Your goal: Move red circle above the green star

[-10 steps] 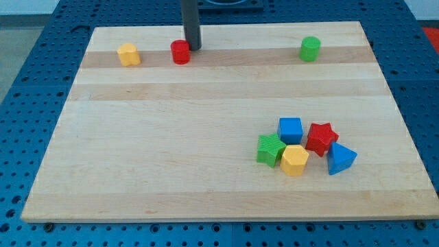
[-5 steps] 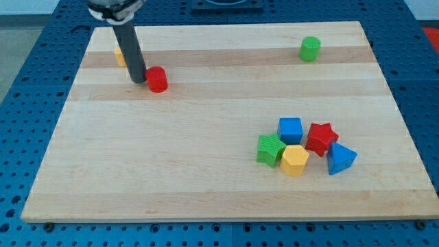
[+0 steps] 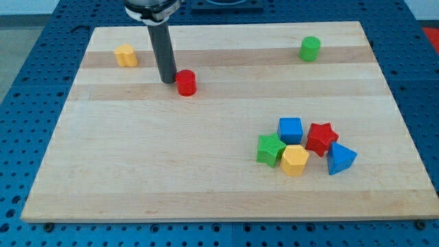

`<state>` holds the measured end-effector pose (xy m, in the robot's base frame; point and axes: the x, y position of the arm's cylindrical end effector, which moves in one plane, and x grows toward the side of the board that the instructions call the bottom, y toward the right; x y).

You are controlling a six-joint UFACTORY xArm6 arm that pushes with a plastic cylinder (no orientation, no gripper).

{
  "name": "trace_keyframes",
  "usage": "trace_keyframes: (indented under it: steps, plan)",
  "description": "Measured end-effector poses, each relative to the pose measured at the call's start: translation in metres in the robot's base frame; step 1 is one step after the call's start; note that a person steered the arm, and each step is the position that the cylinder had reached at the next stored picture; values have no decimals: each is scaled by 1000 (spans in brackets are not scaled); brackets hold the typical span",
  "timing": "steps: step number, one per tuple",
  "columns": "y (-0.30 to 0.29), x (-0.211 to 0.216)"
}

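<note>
Pale wooden worktop [image 3: 206, 151] lies on a blue perforated base. No claw shows, only the rod; my tip [image 3: 168, 81] stands just left of the red circle [image 3: 186, 83], probably touching it. This circle is well apart from the green star [image 3: 271, 149], up and to the view's left of it. Beside the star sits a yellow block [image 3: 294, 160].

Pale wooden board [image 3: 206, 171] on blue perforated table [image 3: 27, 82]; even, bright light.
</note>
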<state>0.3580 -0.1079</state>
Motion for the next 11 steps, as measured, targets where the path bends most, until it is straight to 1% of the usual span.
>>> trace_keyframes:
  steps: [1,2,3,6,8,10,11]
  plan:
    - [16,44]
    - [37,64]
    - [41,59]
    - [39,11]
    - [52,11]
    - [84,18]
    - [106,30]
